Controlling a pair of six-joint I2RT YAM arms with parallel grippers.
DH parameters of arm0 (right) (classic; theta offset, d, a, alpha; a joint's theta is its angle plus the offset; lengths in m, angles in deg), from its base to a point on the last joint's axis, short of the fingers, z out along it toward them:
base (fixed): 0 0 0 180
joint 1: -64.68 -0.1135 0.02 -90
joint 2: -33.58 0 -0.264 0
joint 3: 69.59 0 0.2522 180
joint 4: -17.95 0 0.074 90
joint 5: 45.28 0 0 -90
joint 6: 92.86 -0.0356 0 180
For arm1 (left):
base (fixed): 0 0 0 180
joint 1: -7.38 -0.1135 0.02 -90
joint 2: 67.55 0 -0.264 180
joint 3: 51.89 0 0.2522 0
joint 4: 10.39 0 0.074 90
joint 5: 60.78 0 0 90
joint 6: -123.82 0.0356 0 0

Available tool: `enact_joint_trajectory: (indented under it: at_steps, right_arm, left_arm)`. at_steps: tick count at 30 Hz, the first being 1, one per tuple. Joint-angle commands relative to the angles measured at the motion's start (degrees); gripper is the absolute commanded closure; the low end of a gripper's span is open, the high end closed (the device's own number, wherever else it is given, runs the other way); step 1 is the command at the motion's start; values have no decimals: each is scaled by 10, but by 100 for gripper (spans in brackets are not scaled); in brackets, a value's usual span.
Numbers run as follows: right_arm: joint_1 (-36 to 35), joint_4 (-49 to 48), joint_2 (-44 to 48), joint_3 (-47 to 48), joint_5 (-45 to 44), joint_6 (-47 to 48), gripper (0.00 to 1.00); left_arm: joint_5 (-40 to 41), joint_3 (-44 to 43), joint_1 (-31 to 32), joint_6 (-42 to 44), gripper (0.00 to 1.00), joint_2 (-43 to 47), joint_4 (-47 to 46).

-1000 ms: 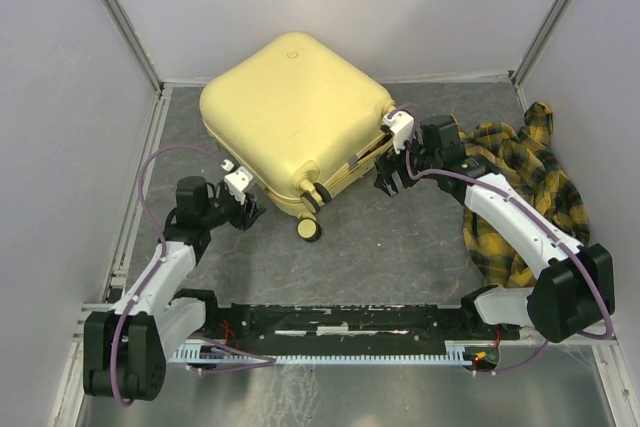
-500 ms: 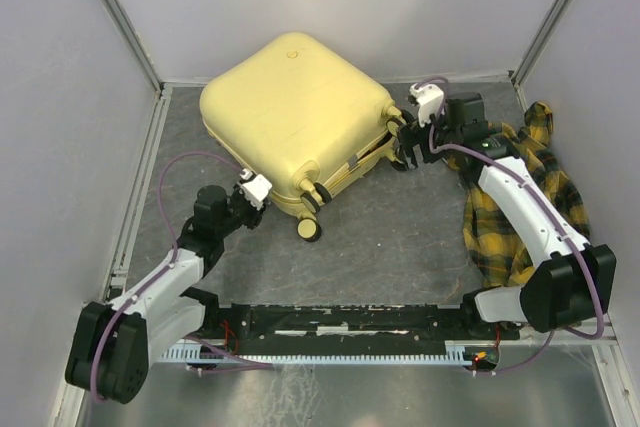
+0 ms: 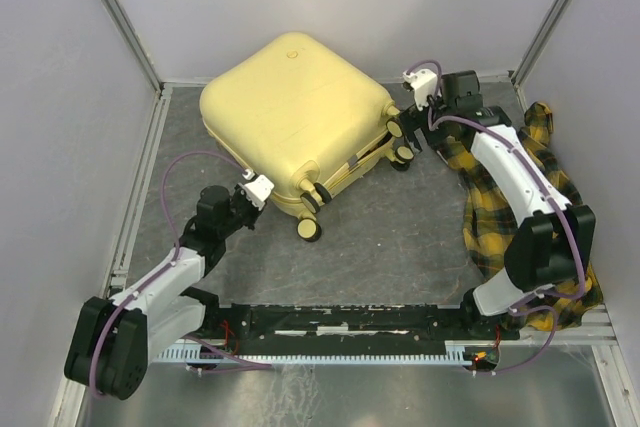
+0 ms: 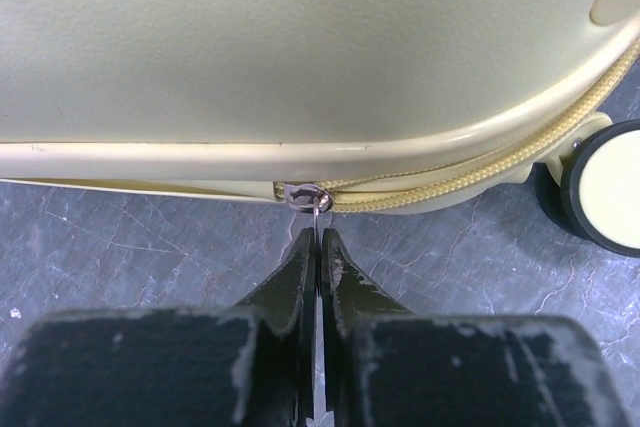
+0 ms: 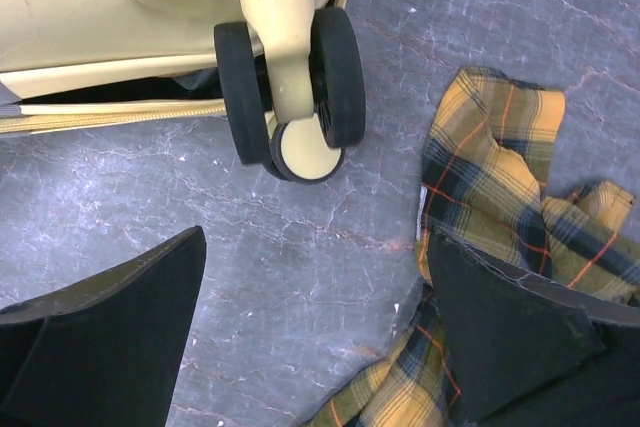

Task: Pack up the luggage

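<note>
The luggage (image 3: 295, 112) is a pale yellow hard-shell suitcase lying flat at the back of the table. Its right side gapes slightly along the zip. My left gripper (image 3: 252, 209) is at its near-left edge. In the left wrist view this gripper (image 4: 320, 237) is shut on the thin metal zipper pull (image 4: 320, 215) that hangs from the slider (image 4: 303, 194) on the yellow zip tape. My right gripper (image 3: 408, 135) is by the luggage's right corner. In the right wrist view it (image 5: 315, 237) stands open over bare floor, just short of a double wheel (image 5: 290, 77).
A yellow and black plaid shirt (image 3: 520, 187) lies crumpled along the right side, its edge under my right finger (image 5: 500, 327). More luggage wheels (image 3: 310, 230) stick out at the near corner. Grey walls enclose the table on three sides.
My left gripper has closed on the zipper pull after moving in to the luggage's edge. My right arm has swung toward the back and its jaws have widened a little.
</note>
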Motion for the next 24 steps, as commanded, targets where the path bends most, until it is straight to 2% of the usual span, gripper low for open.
enact_joint_trajectory:
  at_steps: [1,7,15,18,22,24]
  right_arm:
    - [2,30,-39,71,32,34,1]
    - [2,74,-119,163,70,54,1]
    - [1,79,-196,230,73,76,2]
    - [1,90,-211,250,84,66,14]
    - [-4,80,-204,247,104,41,49]
    - [-7,75,-199,244,108,30,63]
  left_arm:
    - [-41,-21,3,4,97,21,30]
    - [-57,-28,3,-30,97,26,45]
    - [-111,-42,3,-57,97,32,67]
    - [-138,-42,3,-69,97,44,69]
    - [-171,-39,3,-81,97,50,74]
    - [-182,-38,3,-78,97,51,75]
